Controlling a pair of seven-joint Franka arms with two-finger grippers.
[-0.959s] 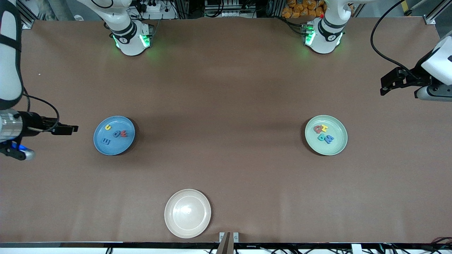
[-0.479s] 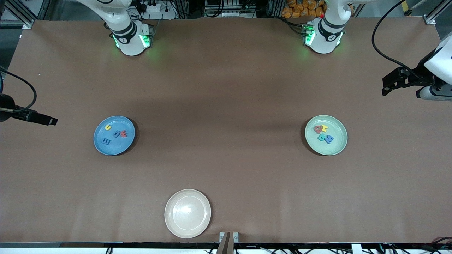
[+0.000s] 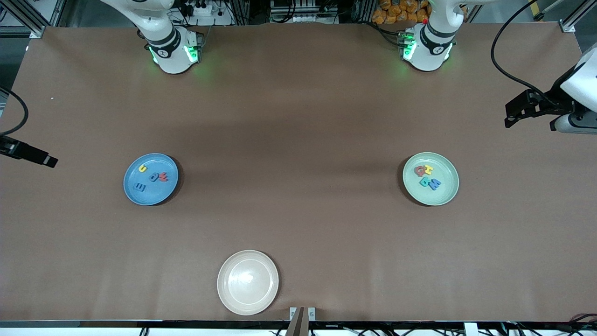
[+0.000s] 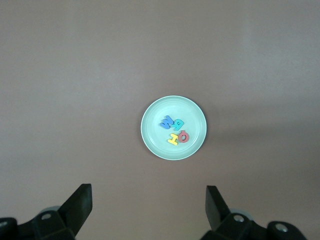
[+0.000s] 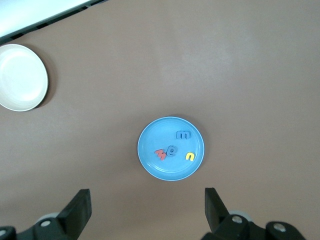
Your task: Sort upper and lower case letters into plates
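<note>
Both claws are released and hold nothing: the left gripper hangs at the frame's right edge, the right gripper at its left edge. Four letters lie in the blue plate at centre-left, four more letters in the mint plate at centre-right. Low in the frame sits a cream plate.

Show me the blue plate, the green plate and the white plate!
blue plate [image 3: 161, 195], front view, bare part near its rim.
mint green plate [image 3: 440, 198], front view, bare part near its rim.
cream plate [image 3: 247, 282], front view, its bare middle.
</note>
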